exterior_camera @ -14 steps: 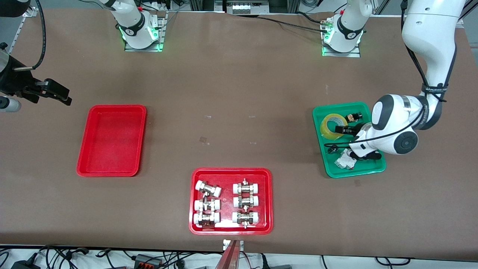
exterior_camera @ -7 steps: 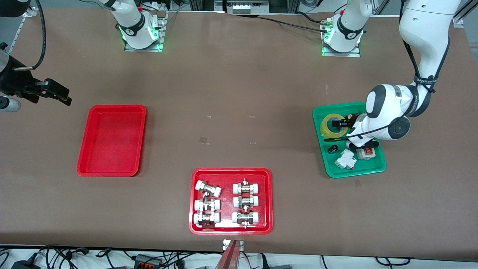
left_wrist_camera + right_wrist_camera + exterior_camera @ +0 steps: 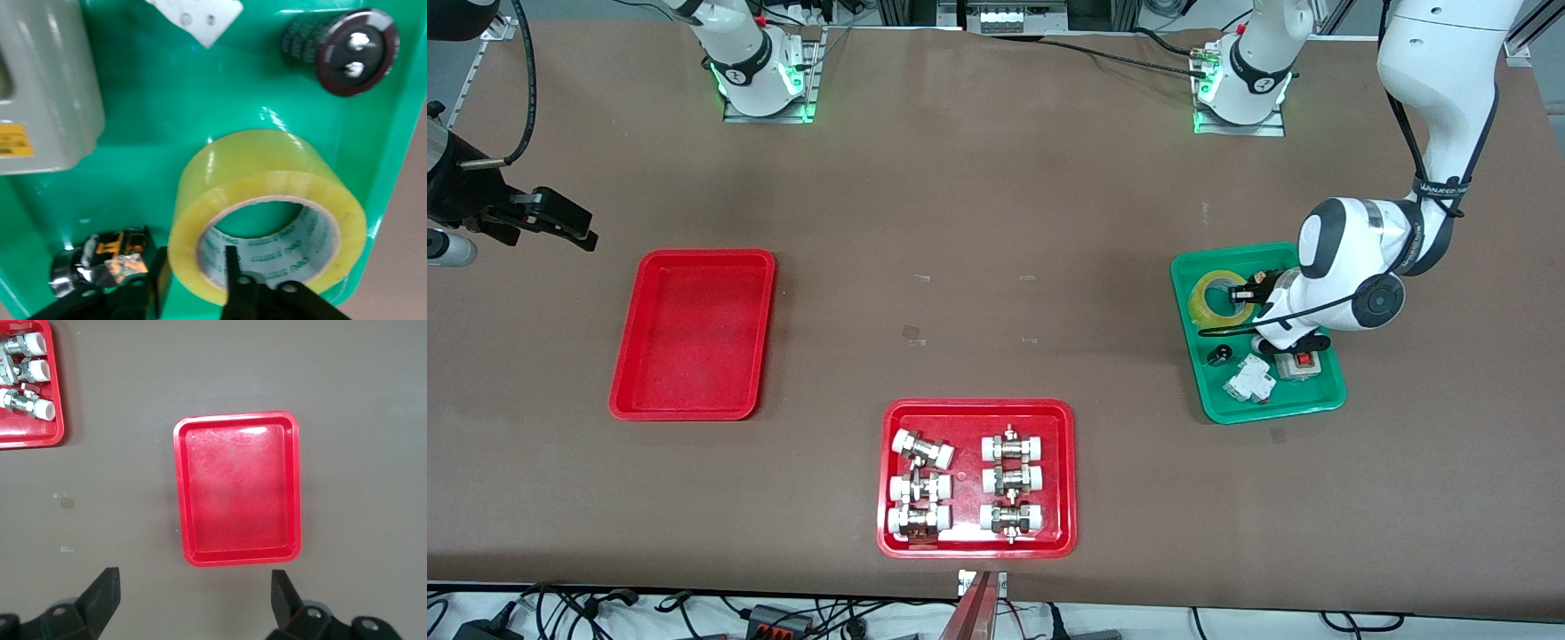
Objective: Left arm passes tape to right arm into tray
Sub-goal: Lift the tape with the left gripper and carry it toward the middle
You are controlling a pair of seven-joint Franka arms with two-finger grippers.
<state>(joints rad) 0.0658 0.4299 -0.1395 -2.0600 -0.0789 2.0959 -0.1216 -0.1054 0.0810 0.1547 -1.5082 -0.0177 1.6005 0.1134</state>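
My left gripper (image 3: pixel 193 283) straddles the tape (image 3: pixel 267 217) wall inside the green tray (image 3: pixel 1307 404), fingers spread; next, I judge, pinch and lift; my right gripper (image 3: pixel 193 597) waits spread above the red tray (image 3: pixel 237 550).

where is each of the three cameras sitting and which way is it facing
Front view: high across the table, facing both arm bases, looking down on the tabletop; both arms show.
Left wrist view: on the left arm's wrist, looking down into the green tray; the left end effector shows, its fingers astride the tape wall.
Right wrist view: on the right arm's wrist, looking down at the plain red tray; the open right end effector shows.
Shared: the tape appears in front and left wrist views; the plain red tray in front and right wrist views.
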